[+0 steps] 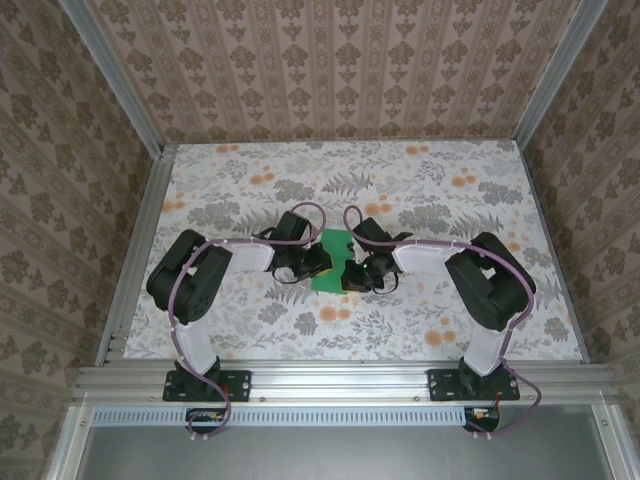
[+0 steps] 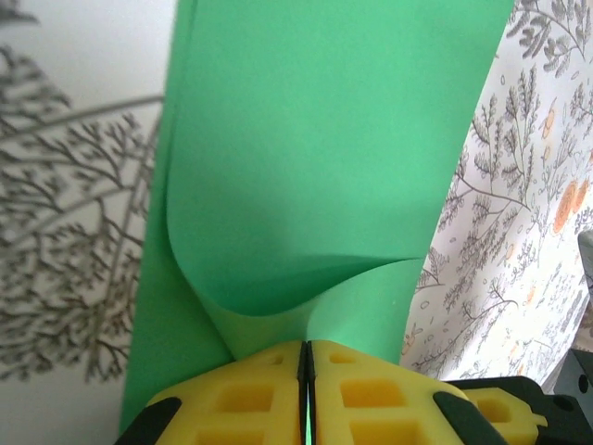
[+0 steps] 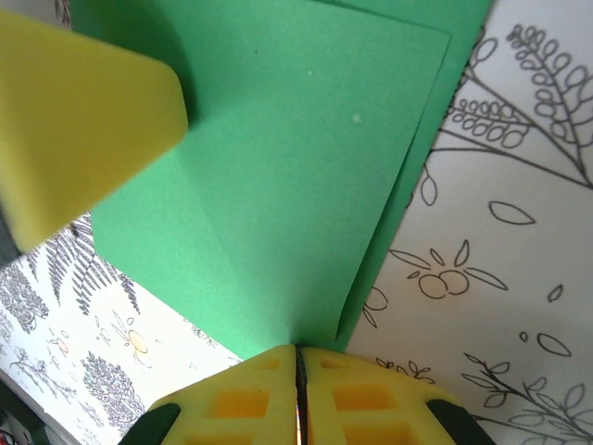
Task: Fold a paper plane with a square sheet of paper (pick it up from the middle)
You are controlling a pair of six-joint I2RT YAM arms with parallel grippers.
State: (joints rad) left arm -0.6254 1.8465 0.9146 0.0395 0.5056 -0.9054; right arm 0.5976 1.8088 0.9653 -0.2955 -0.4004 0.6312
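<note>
Jaws both pinching square sheet of paper (image 2: pixel 324 139) | left wrist: curled flap | right wrist: flat layers

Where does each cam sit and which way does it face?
Top external: above and behind the robot, looking down at the floral table; left arm and right arm show, meeting at the green paper.
Left wrist: on the left arm, looking along the shut left gripper at the paper.
Right wrist: likewise, past the right gripper.
Shared: both wrist views see the same paper and table.
</note>
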